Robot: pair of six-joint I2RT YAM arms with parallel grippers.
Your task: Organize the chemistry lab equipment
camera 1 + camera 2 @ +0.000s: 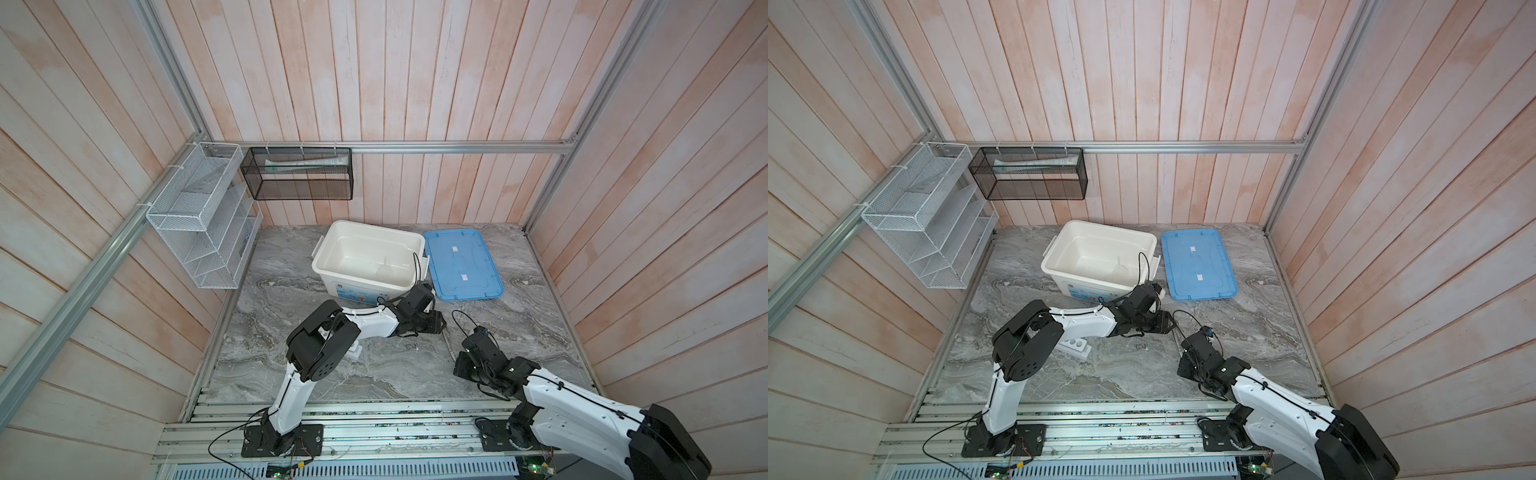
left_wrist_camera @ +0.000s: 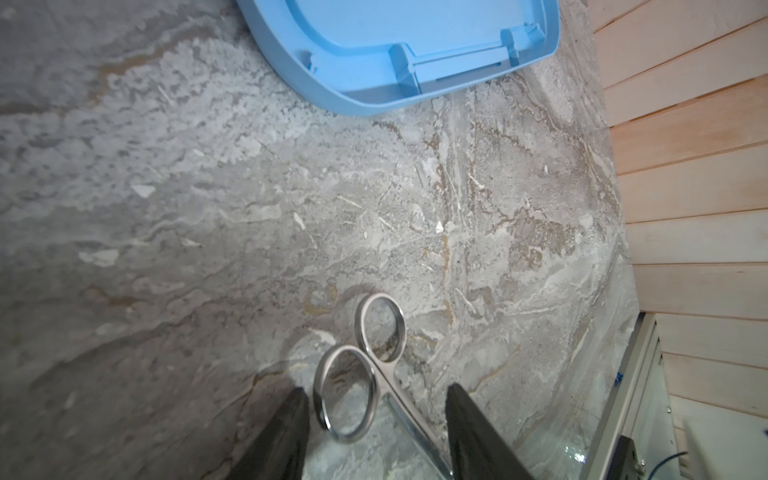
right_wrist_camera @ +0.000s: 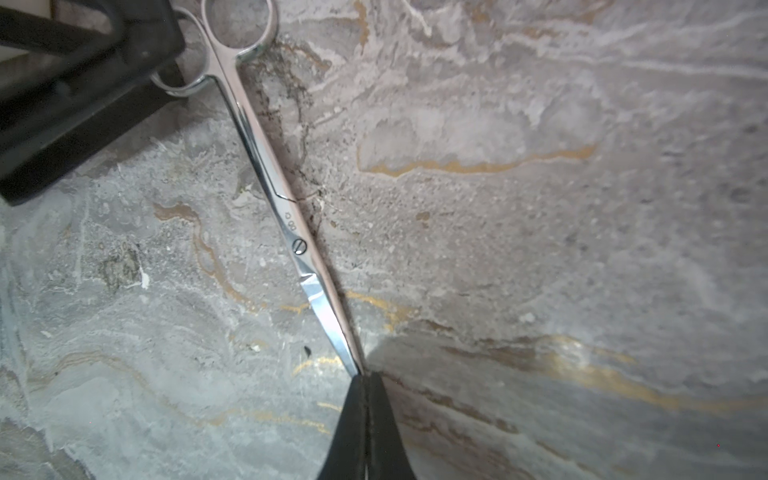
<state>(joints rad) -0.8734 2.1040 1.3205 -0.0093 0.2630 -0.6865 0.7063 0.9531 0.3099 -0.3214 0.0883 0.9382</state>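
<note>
Slim steel scissors [image 3: 291, 224] stretched across the grey marble tabletop [image 3: 540, 249] — blade tip pinched by the right gripper [image 3: 365, 378].
Its jaws are clamped narrow on that tip; the left gripper [image 2: 378, 392] stands half-spread, black fingers [image 2: 286, 428] flanking the ring handles. Just beyond lie a light-blue plastic lid [image 1: 461, 262] and an open white plastic bin [image 1: 332, 249] — a small clear round flask [image 1: 384, 270] inside.

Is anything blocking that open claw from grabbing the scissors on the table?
Nothing visible does. The left gripper has its open jaws on either side of the scissors near the handle rings, while the right gripper pinches the blade tip.
</note>
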